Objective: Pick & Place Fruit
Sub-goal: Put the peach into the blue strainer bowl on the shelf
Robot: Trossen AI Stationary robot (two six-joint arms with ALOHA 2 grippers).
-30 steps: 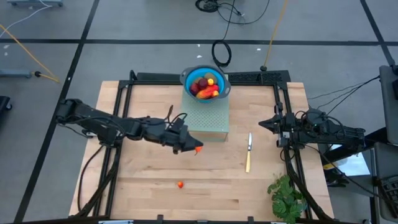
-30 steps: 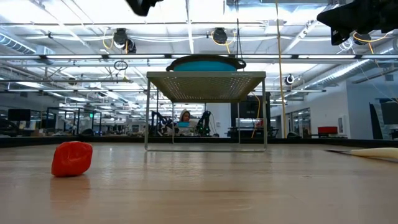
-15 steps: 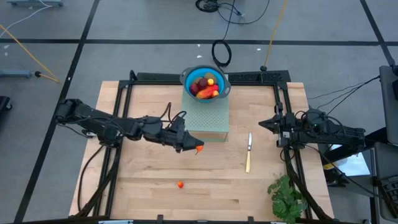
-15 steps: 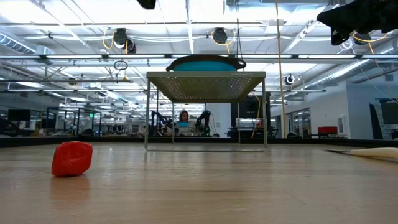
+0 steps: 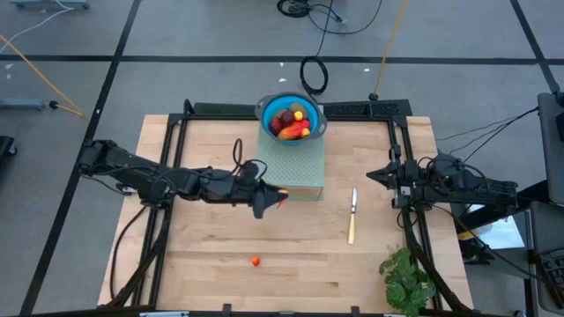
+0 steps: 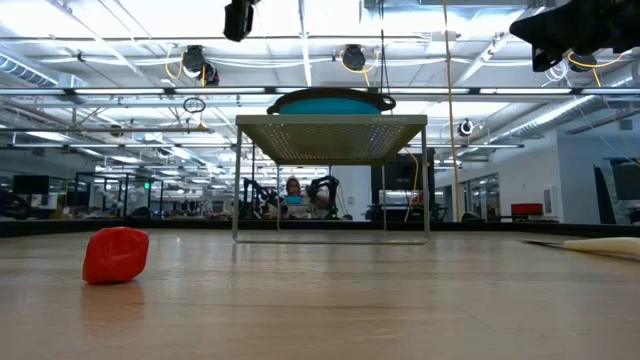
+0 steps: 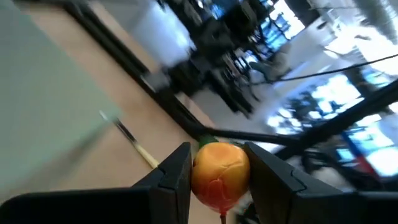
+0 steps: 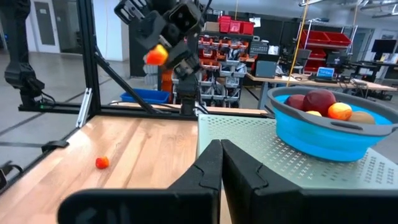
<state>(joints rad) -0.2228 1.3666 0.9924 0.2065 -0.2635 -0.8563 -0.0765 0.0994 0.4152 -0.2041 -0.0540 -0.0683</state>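
Note:
My left gripper (image 5: 275, 199) is above the table, just near the front edge of the green perforated stand (image 5: 295, 167), shut on a small orange-red fruit (image 7: 219, 174). The right wrist view shows that fruit (image 8: 157, 55) high above the wood. A blue bowl (image 5: 291, 132) sits on the stand and holds several fruits, dark-red and orange-yellow ones among them (image 8: 318, 101). One tiny orange-red fruit (image 5: 256, 261) rests on the table toward the near edge, large in the low view (image 6: 115, 255). My right gripper (image 8: 221, 165) waits, shut, by the table's right edge. My left gripper pinches the small orange-red fruit at its two opposite sides (image 7: 198, 177), one finger (image 7: 177, 180) on each flank. The fingers come from the table's left. The fruit is lifted clear of the table, above the level of the stand's top.
A pale-handled knife (image 5: 352, 216) lies right of the stand, and a green leafy bunch (image 5: 405, 277) lies at the near right corner. Black frame rails run along the table's left, right and far sides. Bare wood spreads between the stand and the near edge.
My left gripper has carried the fruit a short way toward the far edge, closer to the stand's front edge, and its wrist has turned somewhat. It has stayed shut on the fruit. The right arm and the fruit on the table have kept still.

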